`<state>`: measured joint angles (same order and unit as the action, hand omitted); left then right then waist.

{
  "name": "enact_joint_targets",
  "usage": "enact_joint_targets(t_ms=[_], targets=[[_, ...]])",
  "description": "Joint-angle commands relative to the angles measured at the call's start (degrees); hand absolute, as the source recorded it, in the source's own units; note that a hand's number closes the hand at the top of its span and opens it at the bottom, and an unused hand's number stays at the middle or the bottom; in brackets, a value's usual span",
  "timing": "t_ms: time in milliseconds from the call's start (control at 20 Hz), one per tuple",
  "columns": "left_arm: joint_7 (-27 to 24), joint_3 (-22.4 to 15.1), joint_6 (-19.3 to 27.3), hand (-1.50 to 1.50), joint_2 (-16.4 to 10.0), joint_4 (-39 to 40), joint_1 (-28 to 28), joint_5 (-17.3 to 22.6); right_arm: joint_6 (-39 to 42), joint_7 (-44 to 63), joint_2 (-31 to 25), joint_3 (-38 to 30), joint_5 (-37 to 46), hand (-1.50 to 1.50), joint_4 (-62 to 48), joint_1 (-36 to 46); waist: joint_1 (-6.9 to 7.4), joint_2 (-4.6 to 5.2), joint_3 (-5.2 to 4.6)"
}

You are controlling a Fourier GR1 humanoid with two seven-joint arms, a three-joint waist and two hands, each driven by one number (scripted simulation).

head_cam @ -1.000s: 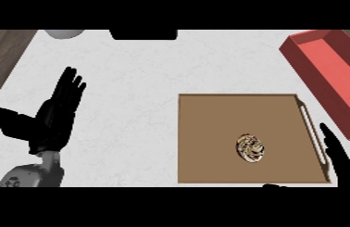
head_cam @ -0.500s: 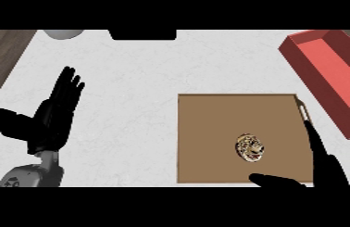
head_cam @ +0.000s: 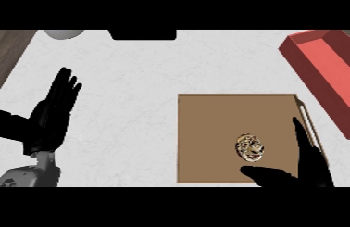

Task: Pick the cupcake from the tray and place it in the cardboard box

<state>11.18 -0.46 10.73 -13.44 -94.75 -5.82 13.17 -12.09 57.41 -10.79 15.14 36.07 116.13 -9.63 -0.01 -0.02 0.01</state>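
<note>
At the bottom right, the right hand (head_cam: 311,171) is cut off by the edge and hides a corner of the tray (head_cam: 205,129). The cupcake (head_cam: 250,147) (a small speckled oval) lies on the tray, long side running up the view. The hand is open: fingers straight up, thumb pointing left just under the cupcake. The left hand (head_cam: 51,115) rests open at the left.

Illumination is bright and even. The counter (head_cam: 137,73) reads a uniform pale grey-white, near and far, left and right. The tray (head_cam: 212,129) is a flat tan, with a thin darker line along its left and near edges. On the red box (head_cam: 321,59) at far right, the left-facing wall is darker than the inner floor. The left hand (head_cam: 51,115) shows faint grey modelling on its fingers. The right hand (head_cam: 311,168) registers as a flat black shape.
</note>
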Motion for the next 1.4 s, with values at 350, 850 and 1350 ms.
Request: enact_joint_targets(t_ms=[350,850,1350], targets=[[-1.6,5.0,-3.5,0.0,0.6,2.8,-1.0,-0.2,1.2,-0.2,2.7,-0.9,4.5,-1.5,-2.7,-1.1,-0.12,0.0,-0.03],[2.7,2.4,-1.8,0.0,4.6,-0.3,-2.4,-4.5,1.8,-3.6,6.5,-2.6,4.3,-1.5,-11.0,4.2,-0.05,0.01,-0.01],[6.2,4.5,-3.3,0.0,4.0,-6.6,1.4,-4.2,0.5,-7.1,9.4,-1.2,4.5,-1.5,-14.6,1.3,0.04,-0.04,-0.01]])
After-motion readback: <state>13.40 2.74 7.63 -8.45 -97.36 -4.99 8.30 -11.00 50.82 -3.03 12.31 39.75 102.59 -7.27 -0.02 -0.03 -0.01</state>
